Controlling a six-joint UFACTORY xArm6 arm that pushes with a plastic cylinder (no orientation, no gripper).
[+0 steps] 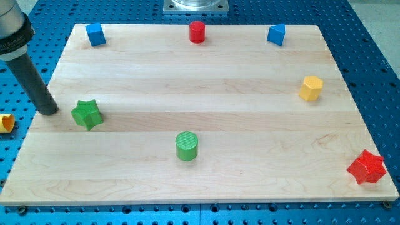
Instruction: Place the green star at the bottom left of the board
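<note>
The green star point(87, 114) lies on the wooden board point(206, 81) near its left edge, about halfway down. My tip point(49, 112) is just left of the star, at the board's left edge, with a small gap between them. The rod rises from the tip to the view's top left corner.
A green cylinder point(187, 145) stands at bottom centre. A red star point(367, 167) is at bottom right, a yellow block point(310, 88) at right. A blue cube point(95, 34), red cylinder point(197, 32) and blue block point(276, 34) line the top edge. An orange piece point(5, 122) lies off the board at left.
</note>
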